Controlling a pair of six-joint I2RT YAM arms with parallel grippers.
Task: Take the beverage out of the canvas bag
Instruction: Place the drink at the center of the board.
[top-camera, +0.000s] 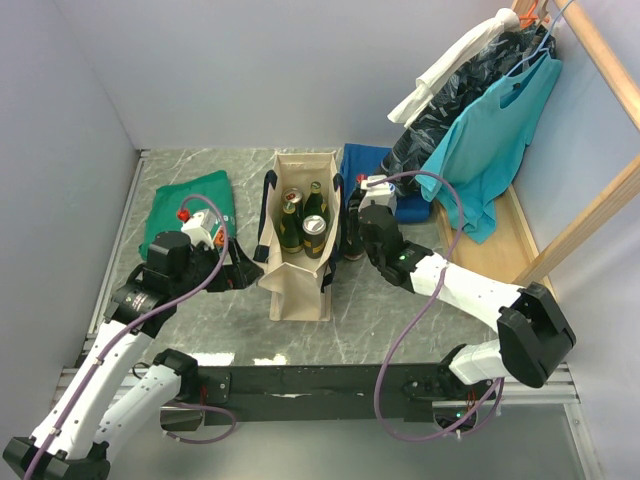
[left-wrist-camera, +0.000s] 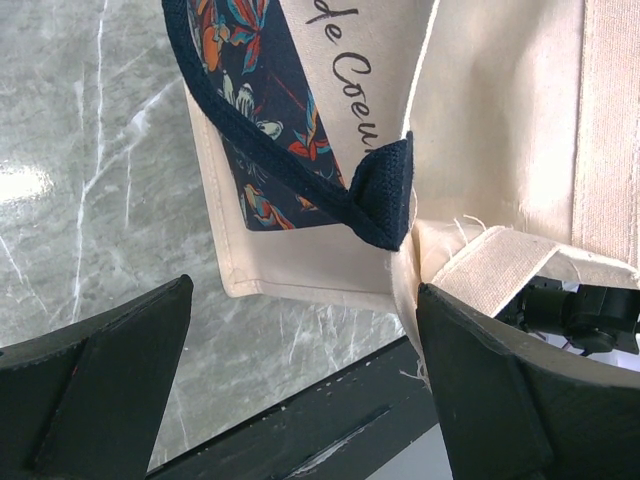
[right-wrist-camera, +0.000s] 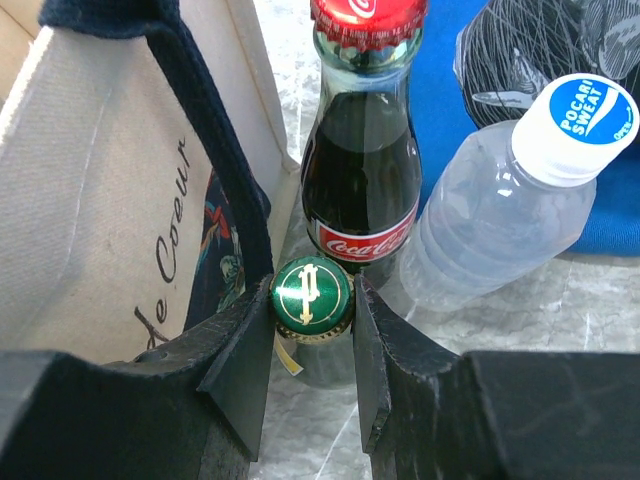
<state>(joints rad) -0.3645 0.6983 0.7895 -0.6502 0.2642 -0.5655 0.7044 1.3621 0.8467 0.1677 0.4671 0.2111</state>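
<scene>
The cream canvas bag (top-camera: 300, 290) stands upright mid-table with navy handles (left-wrist-camera: 300, 165); green glass bottles (top-camera: 290, 228) and a can (top-camera: 314, 226) show in its open top. My right gripper (right-wrist-camera: 312, 300) is shut on the green-capped neck of a beverage bottle (right-wrist-camera: 312, 290), which is outside the bag, just right of its wall (right-wrist-camera: 90, 200). From above, that right gripper (top-camera: 352, 240) sits at the bag's right side. My left gripper (left-wrist-camera: 300, 375) is open at the bag's left near corner (left-wrist-camera: 500, 130), its right finger (left-wrist-camera: 500, 390) against the canvas edge.
A Coca-Cola bottle (right-wrist-camera: 362, 170) and a clear Pocari Sweat bottle (right-wrist-camera: 500, 210) stand just beyond the held bottle, on the marble near a blue cloth (top-camera: 365, 165). A folded green T-shirt (top-camera: 190, 205) lies left. Clothes hang on a wooden rack (top-camera: 480, 110) at right.
</scene>
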